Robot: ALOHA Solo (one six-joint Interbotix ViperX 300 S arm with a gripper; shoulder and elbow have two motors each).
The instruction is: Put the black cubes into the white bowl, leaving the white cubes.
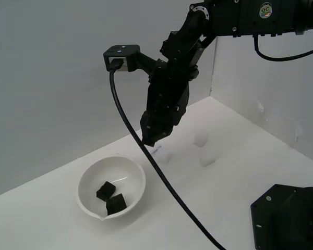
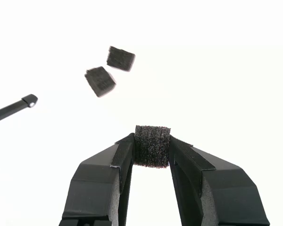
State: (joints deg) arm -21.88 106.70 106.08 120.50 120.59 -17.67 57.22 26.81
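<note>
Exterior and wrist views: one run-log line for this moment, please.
gripper: shut on matte black cube | glossy round white bowl: holds two black cubes | gripper raised beside bowl | white cubes: on table

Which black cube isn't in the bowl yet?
The black cube squeezed in the pincer. The other two black cubes already lie inside the white bowl.

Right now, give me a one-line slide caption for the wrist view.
Gripper clamps the third black cube; two black cubes already lie below.
</note>
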